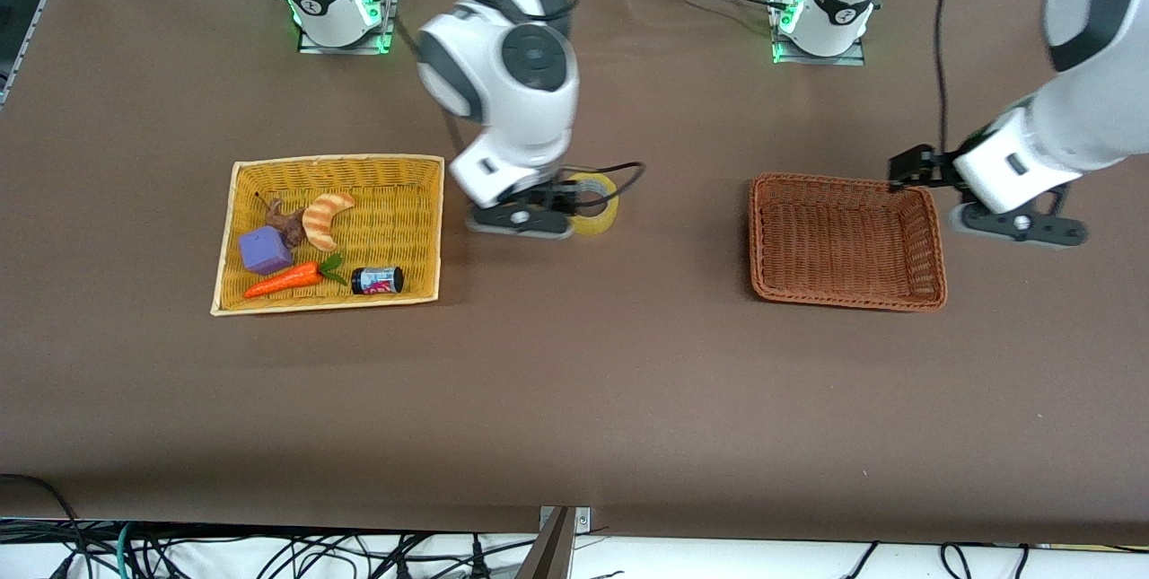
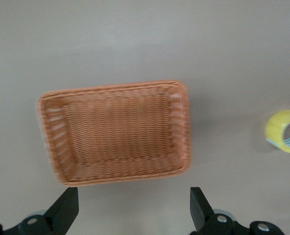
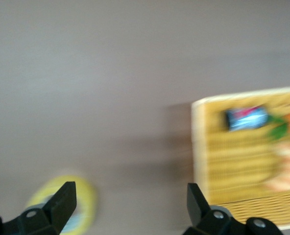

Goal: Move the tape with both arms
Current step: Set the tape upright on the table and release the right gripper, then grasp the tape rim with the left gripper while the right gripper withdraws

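Observation:
The tape (image 1: 596, 203) is a pale-yellow ring lying on the brown table between the two baskets, closer to the yellow one. My right gripper (image 1: 567, 196) hovers over the tape's edge on the yellow basket's side. In the right wrist view the gripper (image 3: 130, 205) is open and empty, and one finger (image 3: 61, 203) overlaps the tape (image 3: 84, 200). My left gripper (image 1: 911, 168) is over the corner of the brown basket (image 1: 925, 292) at the left arm's end of the table. In the left wrist view it (image 2: 133, 208) is open and empty, and the tape (image 2: 277, 128) shows small and apart from it.
The yellow wicker basket (image 1: 422, 168) holds a striped croissant toy (image 1: 325, 216), a purple cube (image 1: 264, 250), a carrot (image 1: 285, 279), a small dark can (image 1: 377, 280) and a brown piece. The brown basket (image 2: 52, 147) holds nothing. Cables trail from the right arm near the tape.

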